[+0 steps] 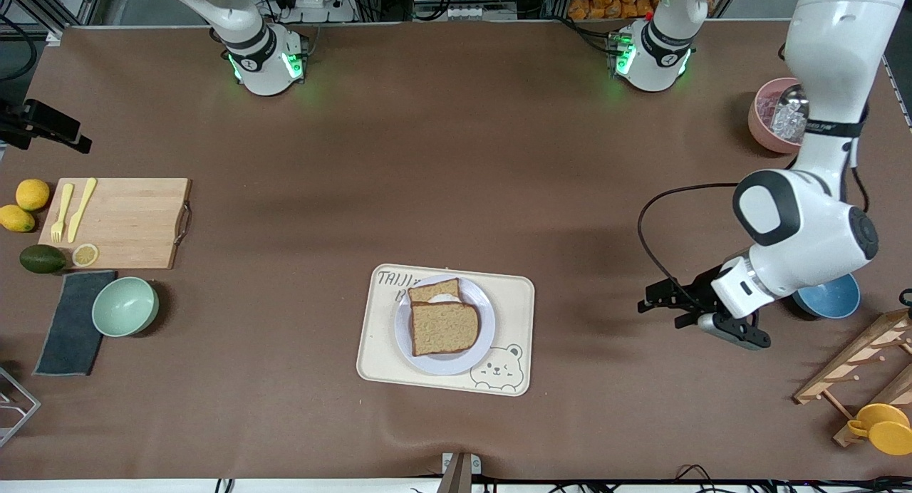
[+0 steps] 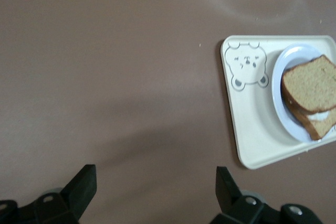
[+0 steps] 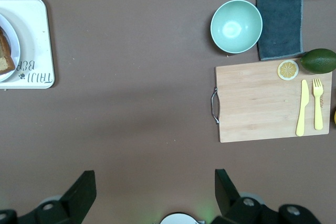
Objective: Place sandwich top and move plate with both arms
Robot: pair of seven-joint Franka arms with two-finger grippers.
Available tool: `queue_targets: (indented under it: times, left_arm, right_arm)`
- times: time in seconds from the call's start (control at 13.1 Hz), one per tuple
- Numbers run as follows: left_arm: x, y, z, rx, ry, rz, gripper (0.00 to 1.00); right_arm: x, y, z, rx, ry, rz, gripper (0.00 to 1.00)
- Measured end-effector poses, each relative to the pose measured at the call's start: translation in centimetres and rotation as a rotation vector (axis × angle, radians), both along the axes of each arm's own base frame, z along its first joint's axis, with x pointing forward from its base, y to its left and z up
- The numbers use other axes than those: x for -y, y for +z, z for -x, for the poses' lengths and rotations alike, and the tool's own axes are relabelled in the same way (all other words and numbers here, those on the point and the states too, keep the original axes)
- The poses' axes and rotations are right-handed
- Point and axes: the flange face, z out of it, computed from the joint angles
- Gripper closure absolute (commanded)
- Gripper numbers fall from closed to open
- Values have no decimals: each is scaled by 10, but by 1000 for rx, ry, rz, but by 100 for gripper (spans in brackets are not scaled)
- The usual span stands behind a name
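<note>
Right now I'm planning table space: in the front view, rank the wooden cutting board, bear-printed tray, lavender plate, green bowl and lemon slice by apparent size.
1. Bear-printed tray.
2. Wooden cutting board.
3. Lavender plate.
4. Green bowl.
5. Lemon slice, clearly smallest.

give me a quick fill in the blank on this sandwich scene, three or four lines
1. The sandwich top lies on the other bread slice on the ____.
2. The plate sits on the cream ____ with the bear print.
3. The left gripper hangs over bare table with its fingers ____.
4. The yellow knife and fork lie on the wooden cutting ____.

Missing words: plate; tray; open; board
</note>
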Motion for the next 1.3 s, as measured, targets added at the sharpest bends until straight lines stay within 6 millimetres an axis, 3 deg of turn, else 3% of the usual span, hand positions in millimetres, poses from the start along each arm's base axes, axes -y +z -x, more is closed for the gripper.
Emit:
queue_targets:
  times: [0.53,0.84,0.99,1.3]
  left_arm:
    - [-6,127,31,-128,20,-295,0]
    - [19,193,61,-133,137,-299,0]
    - [36,218,78,-134,162,-305,0]
    - [53,246,104,-146,145,-333,0]
  right_arm:
    - [-2,-1,-3,6,3,0,0]
    - [-1,1,-9,50,0,4,0]
    - [0,-2,-15,65,-1,6,0]
    - [-7,-11,-31,113,9,10,0]
